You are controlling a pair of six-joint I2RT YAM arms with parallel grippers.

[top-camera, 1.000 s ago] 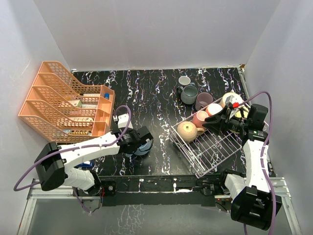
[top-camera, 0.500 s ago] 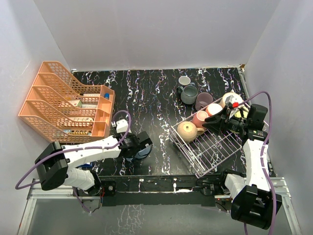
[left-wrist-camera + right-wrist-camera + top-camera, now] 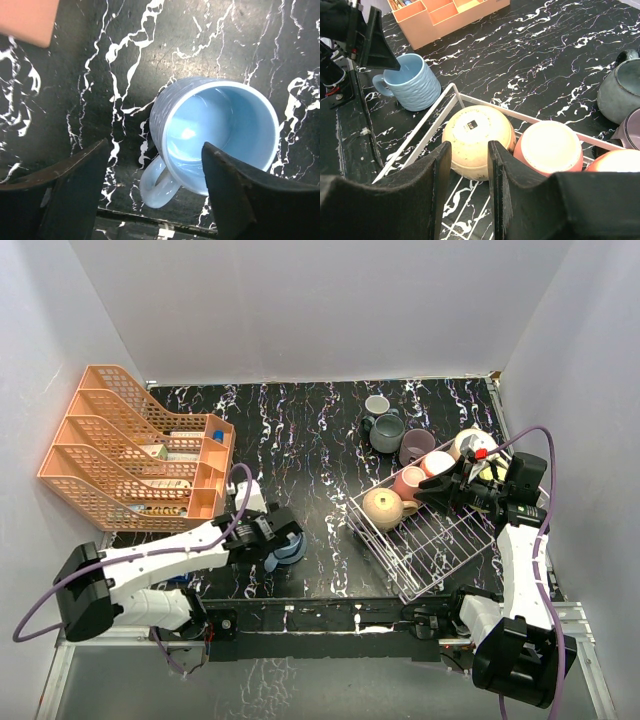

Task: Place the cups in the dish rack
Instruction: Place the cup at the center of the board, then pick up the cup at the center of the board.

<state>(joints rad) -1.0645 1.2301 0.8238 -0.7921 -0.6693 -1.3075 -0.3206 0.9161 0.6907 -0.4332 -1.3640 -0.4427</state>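
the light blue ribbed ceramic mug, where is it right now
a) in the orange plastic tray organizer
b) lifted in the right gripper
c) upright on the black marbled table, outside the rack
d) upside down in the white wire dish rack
c: the light blue ribbed ceramic mug stands mouth up on the black marbled table, outside the white wire dish rack, with the left gripper open above it.
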